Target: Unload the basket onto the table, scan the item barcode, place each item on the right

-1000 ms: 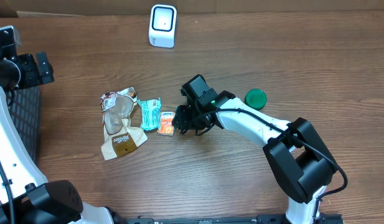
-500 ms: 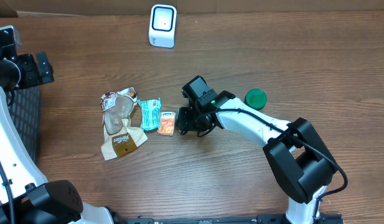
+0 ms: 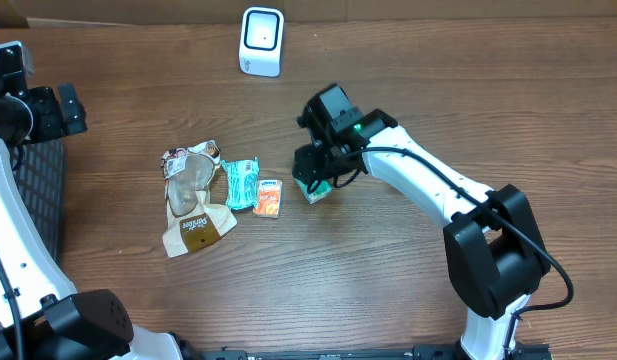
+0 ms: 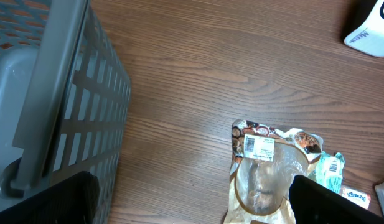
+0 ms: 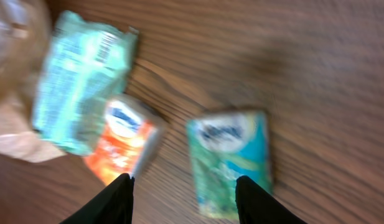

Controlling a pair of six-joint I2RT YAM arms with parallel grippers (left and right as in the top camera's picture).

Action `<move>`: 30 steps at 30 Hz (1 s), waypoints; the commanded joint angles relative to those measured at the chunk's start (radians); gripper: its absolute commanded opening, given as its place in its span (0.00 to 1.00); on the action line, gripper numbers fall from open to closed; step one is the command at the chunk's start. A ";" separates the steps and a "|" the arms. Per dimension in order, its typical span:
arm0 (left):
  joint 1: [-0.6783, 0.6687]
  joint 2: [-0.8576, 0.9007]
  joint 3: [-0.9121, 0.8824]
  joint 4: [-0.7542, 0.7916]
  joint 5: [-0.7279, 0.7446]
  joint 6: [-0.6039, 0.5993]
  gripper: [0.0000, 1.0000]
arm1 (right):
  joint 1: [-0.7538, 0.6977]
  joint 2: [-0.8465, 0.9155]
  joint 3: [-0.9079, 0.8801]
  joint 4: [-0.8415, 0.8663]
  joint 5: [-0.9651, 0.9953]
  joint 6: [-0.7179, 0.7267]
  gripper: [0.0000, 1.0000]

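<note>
Moved: right gripper (image 3: 318, 178) has lifted and drawn back toward the far edge of the bench (image 3: 288, 290) since a second ago, uncovering the teal packet (image 3: 314, 191) it sat over.
Teal packet: lies flat near the middle of the bench, partly under the gripper in the overhead view. It is free of both fingers. The right wrist view is blurred, so no barcode can be made out.
Right fingers: apart, nothing between them; the packet rests on the wood beyond the tips.
Orange packet (image 3: 269, 198): just left of the teal one, not touching it.
Mint packet (image 3: 241, 183): just beside the orange one, further left.
Crumpled wrapper (image 3: 193, 195): clear and brown, leftmost of the row, white label facing up.
Scanner (image 3: 261, 40): white, upright near the far edge, well apart from the packets.
Left gripper (image 4: 192, 180): fingers wide apart, holding nothing, near the far left corner.
Basket (image 4: 55, 93): grey, slotted, at the left edge beside the left gripper.
</note>
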 commanded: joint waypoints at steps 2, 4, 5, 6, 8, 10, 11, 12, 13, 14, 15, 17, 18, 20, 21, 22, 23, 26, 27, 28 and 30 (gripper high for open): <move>0.000 0.003 0.008 0.000 0.001 0.026 1.00 | 0.045 0.021 0.009 -0.022 -0.058 0.021 0.44; 0.000 0.003 0.008 0.000 0.001 0.026 1.00 | 0.065 0.036 -0.021 -0.025 -0.057 0.094 0.39; 0.000 0.003 0.008 0.000 0.001 0.026 1.00 | 0.071 0.043 -0.034 -0.026 -0.058 0.118 0.38; 0.000 0.003 0.007 0.000 0.001 0.026 1.00 | 0.076 0.048 -0.045 -0.029 -0.058 0.136 0.37; 0.000 0.003 0.007 0.000 0.001 0.026 1.00 | 0.081 0.058 -0.068 -0.029 -0.058 0.163 0.37; 0.000 0.003 0.007 0.000 0.001 0.026 1.00 | 0.082 0.061 -0.095 -0.025 -0.058 0.179 0.37; 0.000 0.003 0.007 0.000 0.001 0.026 1.00 | 0.082 0.061 -0.106 -0.025 -0.058 0.179 0.37; 0.000 0.003 0.007 0.000 0.001 0.026 1.00 | 0.082 0.061 -0.114 -0.026 -0.057 0.179 0.37; 0.000 0.003 0.007 0.000 0.001 0.026 1.00 | 0.079 0.061 -0.116 -0.026 -0.057 0.181 0.37; 0.000 0.003 0.007 0.000 0.001 0.026 1.00 | 0.075 0.061 -0.117 -0.028 -0.052 0.192 0.37; 0.000 0.003 0.008 0.000 0.001 0.026 1.00 | 0.069 0.061 -0.117 -0.027 -0.051 0.194 0.37; 0.000 0.003 0.008 0.000 0.001 0.026 1.00 | 0.058 0.061 -0.117 -0.025 -0.041 0.197 0.37; 0.000 0.003 0.008 0.000 0.001 0.026 1.00 | 0.050 0.061 -0.117 -0.025 -0.021 0.203 0.38; 0.000 0.003 0.007 0.000 0.001 0.026 1.00 | 0.034 0.061 -0.117 -0.026 0.034 0.210 0.38; 0.000 0.003 0.007 0.000 0.001 0.026 1.00 | 0.025 0.061 -0.117 -0.025 0.068 0.218 0.38; 0.000 0.003 0.007 0.000 0.001 0.026 1.00 | 0.013 0.061 -0.117 -0.022 0.105 0.219 0.38; 0.000 0.003 0.007 0.000 0.001 0.026 1.00 | 0.003 0.061 -0.117 -0.017 0.135 0.219 0.38; 0.000 0.003 0.007 0.000 0.001 0.026 1.00 | -0.031 0.061 -0.117 0.032 0.209 0.216 0.38; 0.000 0.003 0.007 0.000 0.001 0.026 1.00 | -0.041 0.061 -0.117 0.068 0.217 0.198 0.38; 0.000 0.003 0.007 0.000 0.001 0.026 1.00 | -0.049 0.061 -0.117 0.104 0.216 0.169 0.38; 0.000 0.003 0.007 0.000 0.001 0.026 1.00 | -0.066 0.061 -0.117 0.199 0.216 0.127 0.38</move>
